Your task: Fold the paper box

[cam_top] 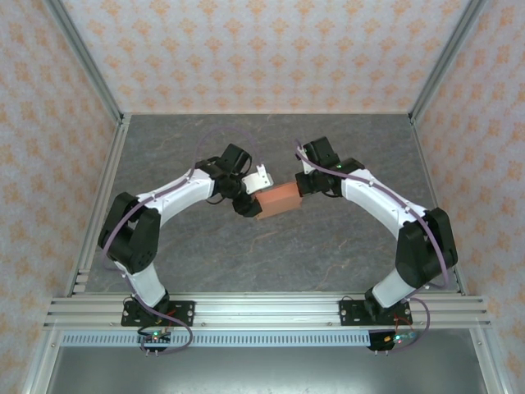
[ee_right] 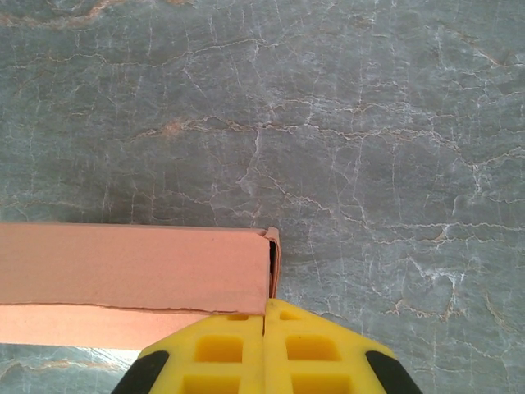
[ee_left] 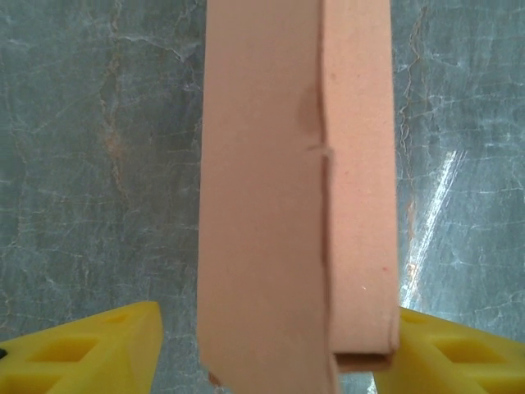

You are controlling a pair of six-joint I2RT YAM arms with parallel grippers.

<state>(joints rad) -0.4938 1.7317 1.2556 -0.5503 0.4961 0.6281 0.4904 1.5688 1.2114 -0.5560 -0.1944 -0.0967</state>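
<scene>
Flanking one paper box (cam_top: pixel 276 199), two claws; left claw (ee_left: pixel 271 345) apart around it; right claw (ee_right: pixel 264 328) closed at its end

High rear view looking down, close wrist views, sharing paper box (cam_top: pixel 276 199)

Both arms reach fwd & inward, grippers facing each other near table centre. L arm (cam_top: pixel 176 190): base at near edge, elbow out to the left, forearm angled right twd centre. L gripper (cam_top: pixel 248 199) has jaws apart. In wrist view its yellow fingers (ee_left: pixel 82 353) sit wide in the two bottom corners, w/ box (ee_left: pixel 279 205) between them. The finger at that view's left is clear of it, the other just beside its edge. R arm (cam_top: pixel 377 197) mirrors: elbow out to the right, forearm angled left. R gripper (cam_top: pixel 303 182) is closed. In wrist view its fingers (ee_right: pixel 221 349) press together, no gap, tips at box end. Can't tell if anything's pinched.
</scene>
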